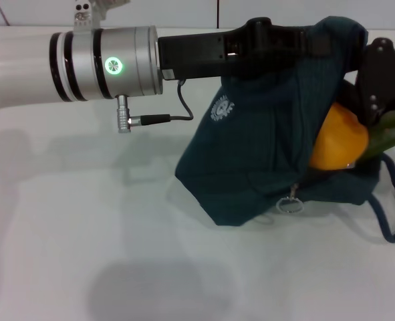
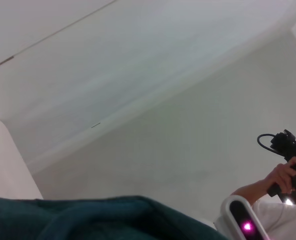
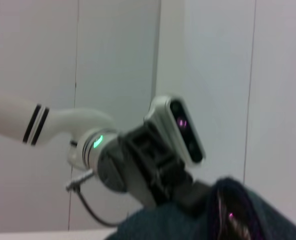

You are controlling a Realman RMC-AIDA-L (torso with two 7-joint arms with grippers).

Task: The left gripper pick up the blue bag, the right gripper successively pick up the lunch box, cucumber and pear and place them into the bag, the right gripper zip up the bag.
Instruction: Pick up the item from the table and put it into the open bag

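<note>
Left tool point(image 1: 271, 33) reaches in from the left of the head view and is clamped on the top edge of the blue bag point(image 1: 264, 134), holding its mouth up and open above the table point(image 1: 83, 234), presumably so the right tool point(image 1: 384, 80) can load it; an orange-yellow fruit point(image 1: 337, 140) (probably the pear) and something green point(image 1: 391, 130) sit at the opening, touching the right tool, whose fingers cannot be told apart or together. Left wrist view shows bag fabric point(image 2: 87, 220) along the bottom, and mostly white wall and ceiling. Right wrist view shows the left tool point(image 3: 188, 192) gripping the bag's rim point(image 3: 238, 215).
</note>
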